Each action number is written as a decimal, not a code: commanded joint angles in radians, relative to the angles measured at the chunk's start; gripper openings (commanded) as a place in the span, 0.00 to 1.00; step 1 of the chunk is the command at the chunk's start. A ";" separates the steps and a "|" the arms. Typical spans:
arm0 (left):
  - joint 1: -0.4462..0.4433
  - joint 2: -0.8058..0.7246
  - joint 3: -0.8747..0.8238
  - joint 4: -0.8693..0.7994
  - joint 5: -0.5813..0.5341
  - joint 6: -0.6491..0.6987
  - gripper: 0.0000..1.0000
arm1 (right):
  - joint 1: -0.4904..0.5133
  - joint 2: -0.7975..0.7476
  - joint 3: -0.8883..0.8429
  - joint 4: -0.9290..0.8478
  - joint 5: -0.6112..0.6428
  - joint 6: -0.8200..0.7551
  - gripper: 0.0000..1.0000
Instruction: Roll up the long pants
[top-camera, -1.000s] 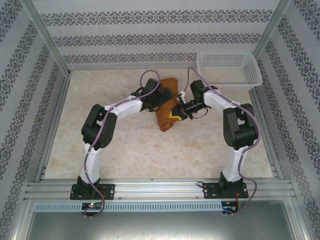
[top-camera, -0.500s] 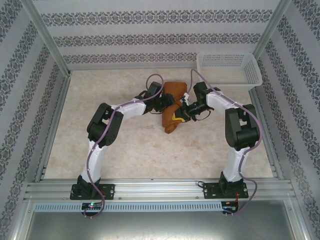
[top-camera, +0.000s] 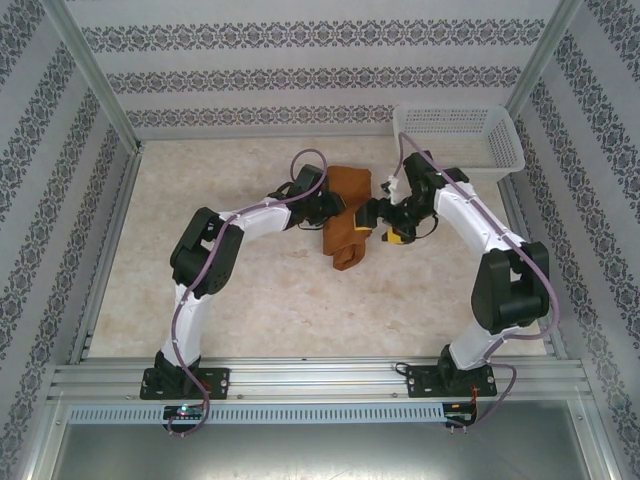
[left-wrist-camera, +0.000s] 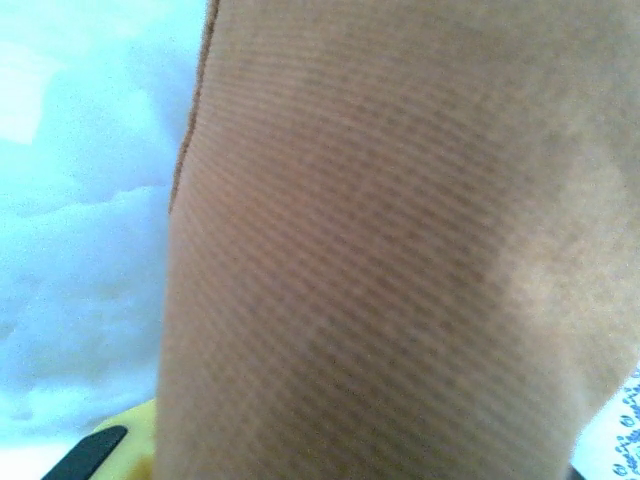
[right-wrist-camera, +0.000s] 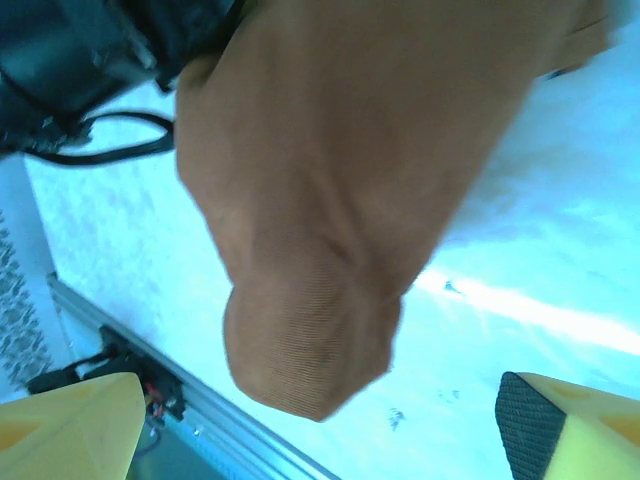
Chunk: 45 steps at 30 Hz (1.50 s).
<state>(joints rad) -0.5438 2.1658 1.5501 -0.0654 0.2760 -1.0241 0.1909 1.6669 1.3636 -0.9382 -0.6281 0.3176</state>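
1. Lying on the table (top-camera: 240, 300), far of centre, the pants (top-camera: 345, 238) are bunched into a short thick bundle between the two grippers.
2. Long axis runs far to near, with the near end swung slightly left. The far end is the wider lump, the near end narrower and rounded.
3. In the right wrist view the rounded end points toward the lower edge, with creases across it and pale table behind.
4. Left arm: elbow folded out to the left, forearm reaching right and away. The left gripper (top-camera: 330, 208) is against the bundle's left edge.
5. Left claw: in the left wrist view ribbed brown cloth sits right up at the lens. One yellow finger (left-wrist-camera: 110, 450) with a black pad shows at the lower left corner. It may be pinching the cloth, but I cannot tell.
6. Right arm: elbow out to the right, forearm going far and left. The wrist is turned so the right gripper (right-wrist-camera: 320, 415) points left at the bundle's right side.
7. Right claw: yellow fingers (right-wrist-camera: 75, 430) spread wide, nothing between them. The cloth is ahead of the tips, clear of the pads.
8. White basket (top-camera: 505, 150) at the far right corner, apart from the pants.
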 joint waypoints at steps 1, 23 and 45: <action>-0.004 -0.065 -0.027 -0.147 -0.040 0.054 0.00 | -0.035 0.046 0.058 -0.018 0.102 0.012 0.93; -0.005 -0.122 -0.151 -0.157 -0.022 0.021 0.00 | -0.033 0.518 0.192 0.400 -0.177 0.225 0.92; -0.020 -0.070 -0.133 -0.091 0.011 -0.017 0.00 | 0.210 0.659 0.262 0.614 -0.256 0.409 0.00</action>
<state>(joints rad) -0.5213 2.0445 1.4067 -0.1513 0.1928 -1.0519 0.2565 2.2749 1.6188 -0.3470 -0.7807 0.6949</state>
